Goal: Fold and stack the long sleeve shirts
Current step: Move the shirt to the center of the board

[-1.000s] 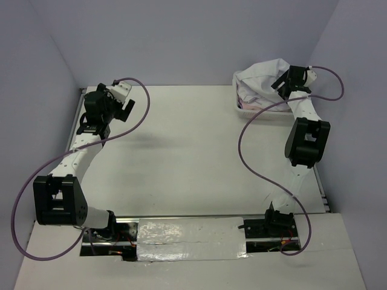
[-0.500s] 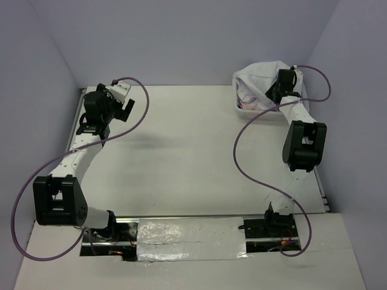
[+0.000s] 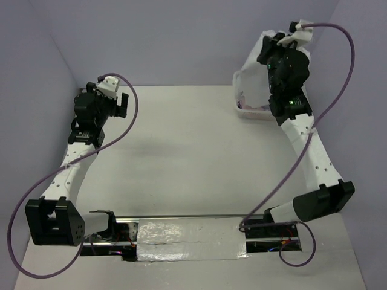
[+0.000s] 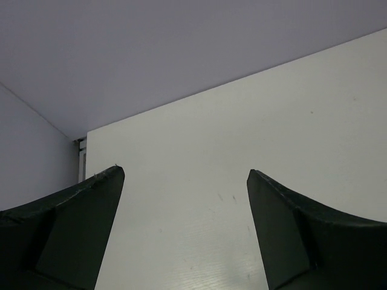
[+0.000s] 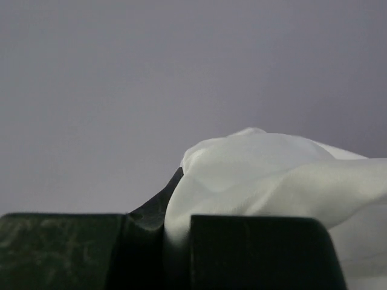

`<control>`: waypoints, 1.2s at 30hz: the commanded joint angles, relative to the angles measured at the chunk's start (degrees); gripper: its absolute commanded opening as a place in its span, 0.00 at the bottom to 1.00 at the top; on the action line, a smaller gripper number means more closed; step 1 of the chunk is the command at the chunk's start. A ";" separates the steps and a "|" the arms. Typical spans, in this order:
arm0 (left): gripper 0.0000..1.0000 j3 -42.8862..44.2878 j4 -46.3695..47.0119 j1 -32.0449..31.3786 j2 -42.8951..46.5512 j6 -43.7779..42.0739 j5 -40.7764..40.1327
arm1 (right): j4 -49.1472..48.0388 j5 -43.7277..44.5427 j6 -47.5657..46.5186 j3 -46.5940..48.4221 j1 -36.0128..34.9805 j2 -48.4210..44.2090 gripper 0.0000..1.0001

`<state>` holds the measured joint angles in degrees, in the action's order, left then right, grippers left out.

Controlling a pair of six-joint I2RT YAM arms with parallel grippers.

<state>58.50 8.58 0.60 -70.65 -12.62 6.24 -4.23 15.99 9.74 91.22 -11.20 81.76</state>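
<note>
One long sleeve shirt (image 3: 249, 66) is caught in the right gripper (image 3: 266, 47), a fold of its thin white cloth pinched between the two dark fingers. In the right wrist view the shirt (image 5: 272, 175) bulges up and away to the right of the right gripper (image 5: 176, 232), whose jaws are closed tight on the narrow strip of fabric wedged between them. From the overhead view the cloth hangs down from the fingers in a loose drape, and its lower part reaches into the white basket (image 3: 251, 114) directly below the gripper. How much of the garment is clear of the basket cannot be told. More crumpled fabric, some of it pinkish, lies inside the basket under the drape.

Behind the gripper, the right arm stands high and stretched toward the far wall (image 3: 181, 36), with a purple cable (image 3: 346, 66) looping off its wrist.

Well apart from the shirt, across the table (image 3: 181, 151), the left gripper (image 3: 122, 106) hangs above the bare surface with nothing between its fingers. In its own wrist view the left gripper (image 4: 184, 175) shows both dark fingers (image 4: 78, 223) spread wide, the pale table (image 4: 242, 151) beneath and ahead of them, and the wall (image 4: 151, 48) beyond.
</note>
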 commanded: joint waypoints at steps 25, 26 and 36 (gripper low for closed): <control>0.99 22.53 -41.86 1.86 -4.04 -1.59 2.63 | 42.16 -17.84 13.73 40.95 -26.42 35.73 1.00; 0.99 23.14 -44.67 1.86 -6.32 -2.75 2.72 | 37.50 -17.05 13.29 33.83 -26.50 31.75 1.00; 0.98 5.84 -43.38 0.98 -5.37 -14.70 2.29 | 14.08 -26.95 13.37 -14.83 -26.77 14.22 0.40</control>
<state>64.71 -34.33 1.76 -75.77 -21.91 9.19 18.94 -5.74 21.91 78.65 -37.23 98.00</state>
